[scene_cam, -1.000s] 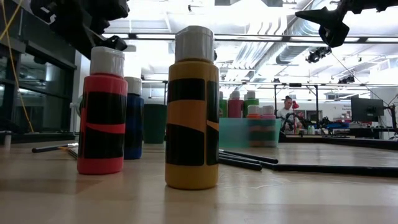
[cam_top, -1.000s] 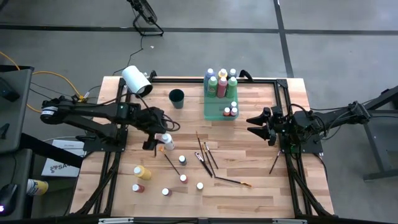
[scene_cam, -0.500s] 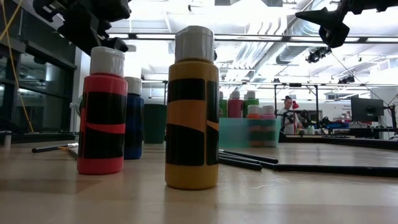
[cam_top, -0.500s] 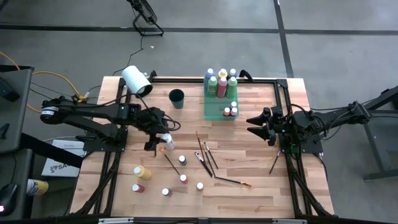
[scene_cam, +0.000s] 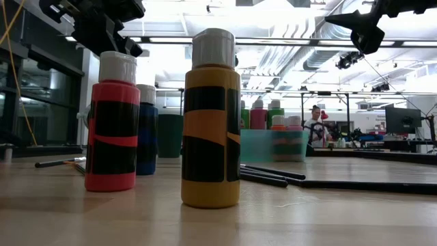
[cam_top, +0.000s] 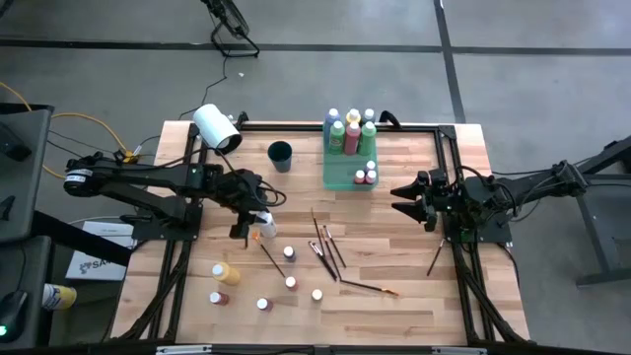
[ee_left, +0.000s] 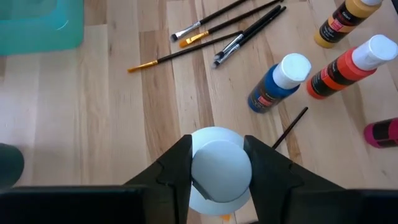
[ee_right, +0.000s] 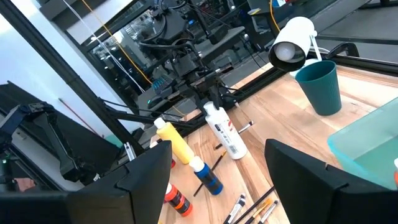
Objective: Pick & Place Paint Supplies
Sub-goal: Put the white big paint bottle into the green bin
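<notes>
My left gripper is shut on a white paint bottle over the table's left middle. Loose bottles stand in front of it: yellow, red, blue and a few small ones. Several dark-handled brushes lie flat at mid-table. More bottles stand in the green tray at the back. My right gripper is open and empty, above the table's right side. My left gripper pinches the white bottle's cap at its top end between the two fingers. The fingers come from above, slanting down. The bottle is upright below them, as the right wrist view shows. I cannot tell whether its base is clear of the table.
A dark green cup and a large white roll stand at the back left. A black frame rail runs along the far edge and down both sides. One loose brush lies at the right. Bare wood shows at the front right.
My left gripper has closed on the white bottle. The right arm has kept still.
</notes>
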Controlling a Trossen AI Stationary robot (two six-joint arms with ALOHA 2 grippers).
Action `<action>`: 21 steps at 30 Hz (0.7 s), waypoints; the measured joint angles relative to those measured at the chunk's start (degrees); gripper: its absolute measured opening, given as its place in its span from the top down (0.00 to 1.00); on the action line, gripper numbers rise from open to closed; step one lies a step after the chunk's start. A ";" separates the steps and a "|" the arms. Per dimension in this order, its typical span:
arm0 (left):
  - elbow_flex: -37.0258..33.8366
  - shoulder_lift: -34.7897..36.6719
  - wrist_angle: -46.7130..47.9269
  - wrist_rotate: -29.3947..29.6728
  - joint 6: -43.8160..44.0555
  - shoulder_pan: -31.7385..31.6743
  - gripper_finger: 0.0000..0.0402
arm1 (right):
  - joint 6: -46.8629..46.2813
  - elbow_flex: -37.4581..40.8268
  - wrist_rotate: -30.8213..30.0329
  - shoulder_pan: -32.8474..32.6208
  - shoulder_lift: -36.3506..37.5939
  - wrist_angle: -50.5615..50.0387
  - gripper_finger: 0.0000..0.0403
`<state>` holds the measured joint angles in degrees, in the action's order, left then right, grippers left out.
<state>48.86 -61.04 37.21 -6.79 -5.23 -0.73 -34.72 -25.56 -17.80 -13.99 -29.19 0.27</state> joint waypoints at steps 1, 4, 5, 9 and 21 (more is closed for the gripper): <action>0.00 0.00 -0.05 0.00 0.00 0.00 0.71 | 0.00 0.00 0.00 0.01 0.00 -0.02 0.38; 0.00 0.00 -0.56 0.02 0.50 0.00 0.71 | 0.00 0.00 0.00 0.01 0.02 -0.02 0.38; 0.00 -0.04 -0.94 0.02 0.74 0.00 0.71 | 0.00 0.00 0.00 -0.01 0.02 -0.02 0.38; 1.92 -0.15 -1.15 0.05 1.09 0.00 0.71 | 0.00 0.00 0.00 0.01 0.02 -0.02 0.38; 15.21 -2.42 -0.73 8.20 -1.87 -1.89 0.71 | -0.02 0.00 -0.01 0.00 0.00 -0.02 0.38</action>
<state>64.07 -63.45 36.47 1.41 -7.10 -2.62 -34.74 -25.56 -17.81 -13.99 -29.19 0.26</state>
